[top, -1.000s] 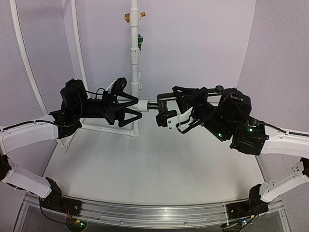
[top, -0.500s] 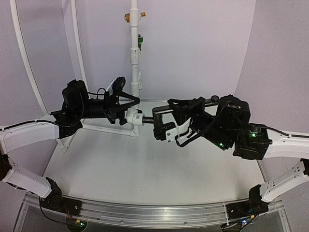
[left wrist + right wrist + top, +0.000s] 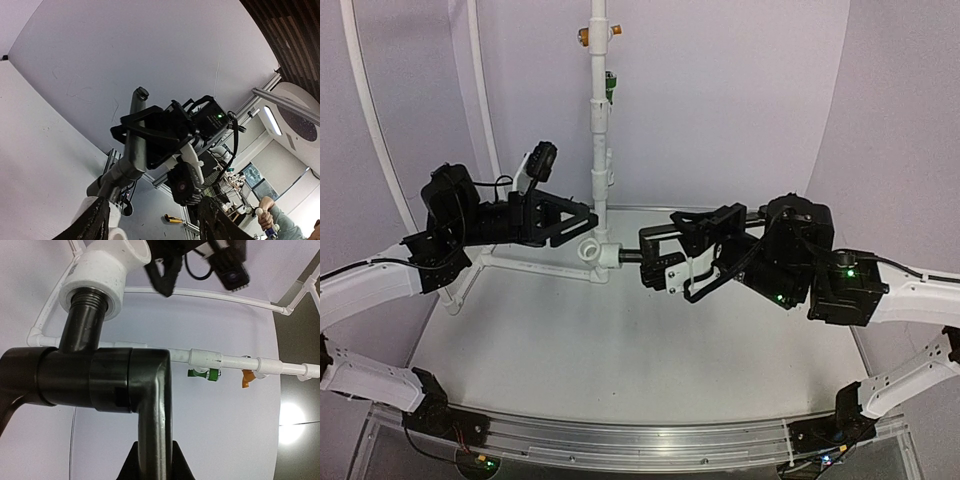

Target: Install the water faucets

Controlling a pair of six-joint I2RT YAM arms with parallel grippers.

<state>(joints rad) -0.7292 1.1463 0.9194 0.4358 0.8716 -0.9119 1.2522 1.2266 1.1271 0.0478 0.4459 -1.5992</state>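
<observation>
The black faucet (image 3: 642, 250) has its threaded end in the white elbow fitting (image 3: 593, 250) in front of the upright white pipe (image 3: 600, 130). My right gripper (image 3: 660, 255) is shut on the faucet's stem. In the right wrist view the stem (image 3: 152, 420) runs between the fingertips of the right gripper (image 3: 154, 457), and the thread enters the fitting (image 3: 102, 280). My left gripper (image 3: 586, 227) is open, just above and left of the fitting, and holds nothing. In the left wrist view the left gripper (image 3: 155, 225) has its fingers (image 3: 95, 225) partly apart below the faucet (image 3: 132, 150).
A green valve (image 3: 205, 373) and an orange valve (image 3: 248, 378) sit on the white pipe (image 3: 225, 360); both are high on the pipe in the top view. Curved white frame tubes (image 3: 370, 130) rise at the left. A low white pipe (image 3: 535, 266) runs along the table.
My left gripper has partly closed and drawn back up and to the left. The right gripper has kept hold of the faucet and moved slightly down.
</observation>
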